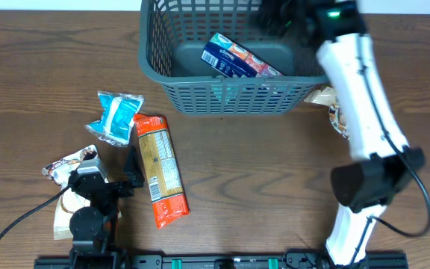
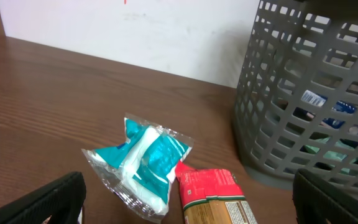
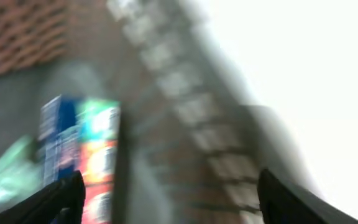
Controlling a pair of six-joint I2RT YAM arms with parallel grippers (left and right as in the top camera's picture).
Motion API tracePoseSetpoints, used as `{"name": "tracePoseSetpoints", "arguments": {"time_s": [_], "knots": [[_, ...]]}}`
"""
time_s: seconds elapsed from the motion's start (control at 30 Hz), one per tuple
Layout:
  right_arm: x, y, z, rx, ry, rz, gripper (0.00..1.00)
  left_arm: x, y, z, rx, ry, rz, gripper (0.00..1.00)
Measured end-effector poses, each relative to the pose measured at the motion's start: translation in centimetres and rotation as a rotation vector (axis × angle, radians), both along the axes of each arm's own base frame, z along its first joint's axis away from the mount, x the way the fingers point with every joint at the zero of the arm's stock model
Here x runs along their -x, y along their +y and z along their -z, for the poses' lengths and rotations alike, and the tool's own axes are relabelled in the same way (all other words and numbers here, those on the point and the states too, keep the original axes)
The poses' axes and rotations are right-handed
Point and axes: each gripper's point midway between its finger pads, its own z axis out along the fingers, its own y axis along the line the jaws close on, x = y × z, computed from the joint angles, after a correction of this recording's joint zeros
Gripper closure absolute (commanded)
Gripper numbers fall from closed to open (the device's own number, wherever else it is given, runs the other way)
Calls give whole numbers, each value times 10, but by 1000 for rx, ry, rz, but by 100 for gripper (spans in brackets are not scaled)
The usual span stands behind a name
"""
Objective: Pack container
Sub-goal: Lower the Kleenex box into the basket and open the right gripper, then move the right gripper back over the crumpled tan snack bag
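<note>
The grey lattice container point(image 1: 222, 93) stands at the back middle of the table, with a blue and red pack point(image 1: 239, 60) inside. It also shows in the left wrist view point(image 2: 316, 106). My right gripper point(image 1: 278, 19) is open and empty over the container's far right corner; its view is blurred, with the pack point(image 3: 82, 149) at the left and the container's lattice wall point(image 3: 185, 112) in the middle. My left gripper point(image 2: 188, 205) is open and empty, low at the front left, facing a teal and white pack point(image 2: 148, 162) and an orange and red pack point(image 2: 213, 196).
On the table left of the container lie the teal pack point(image 1: 118, 116), the long orange pack point(image 1: 159, 168) and a white and brown pack point(image 1: 69, 164) by the left arm. A pale wrapped item point(image 1: 334, 108) lies right of the container, partly under the right arm.
</note>
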Motion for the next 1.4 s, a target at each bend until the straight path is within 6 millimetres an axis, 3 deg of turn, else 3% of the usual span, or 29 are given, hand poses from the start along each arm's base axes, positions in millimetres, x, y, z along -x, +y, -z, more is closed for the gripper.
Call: {"name": "tracePoseSetpoints", "arguments": {"time_s": [0.1, 0.2, 0.27, 0.33, 0.43, 0.5, 0.6, 0.67, 0.8, 0.97, 1.4], "knots": [[-2, -47, -71, -88, -148, 171, 23, 0, 0, 0, 0, 0, 0, 1], [14, -113, -134, -182, -273, 402, 20, 0, 0, 0, 0, 0, 0, 2], [30, -152, -153, -225, -299, 540, 20, 0, 0, 0, 0, 0, 0, 1], [48, -189, -153, -254, -269, 670, 18, 0, 0, 0, 0, 0, 0, 1], [75, -240, -126, -300, -138, 870, 18, 0, 0, 0, 0, 0, 0, 1], [99, -269, -89, -331, 17, 1014, 16, 0, 0, 0, 0, 0, 0, 1], [131, -292, -45, -354, 215, 1164, 9, 0, 0, 0, 0, 0, 0, 2], [144, -300, -32, -371, 282, 1224, 1, 0, 0, 0, 0, 1, 0, 1], [157, -302, -19, -401, 362, 1241, 1, 0, 0, 0, 0, 0, 0, 1], [159, -285, 0, -381, 473, 1112, 1, 0, 0, 0, 0, 0, 0, 1], [142, -276, 103, -254, 668, 931, 1, 0, 0, 0, 0, 0, 0, 1]]}}
